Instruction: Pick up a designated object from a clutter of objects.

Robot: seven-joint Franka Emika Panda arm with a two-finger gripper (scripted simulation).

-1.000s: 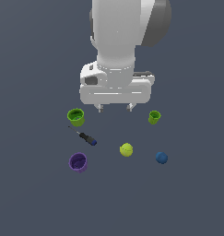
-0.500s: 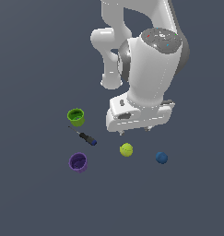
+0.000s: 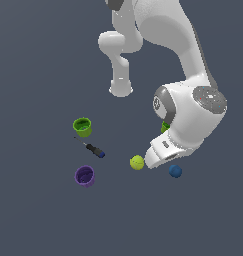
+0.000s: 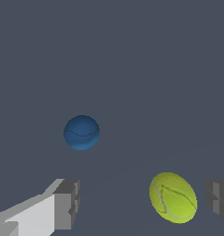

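On the table [image 3: 38, 220], dark blue ball [image 3: 175, 171] sits free, near yellow-green ball [image 3: 137, 162]. Claw [image 4: 143, 203] spread wide, empty, yellow-green ball between its fingers [image 4: 65, 205], blue ball just beyond.

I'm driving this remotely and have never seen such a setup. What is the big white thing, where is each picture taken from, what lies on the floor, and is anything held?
The big white shape is a single jointed robot arm in a simulator. One picture looks at the whole scene from outside; the other comes from a camera on the arm's wrist, looking out past the gripper, whose two grey fingers stand apart.

On the flat dark grey surface lie a small smooth dark blue ball, a yellow-green ball, a green cup, a purple cup and a slim black tool with a blue tip. A second green object peeks out behind the arm.

Nothing is held. In the wrist view the yellow-green ball sits between the fingers and the blue ball lies beyond them.
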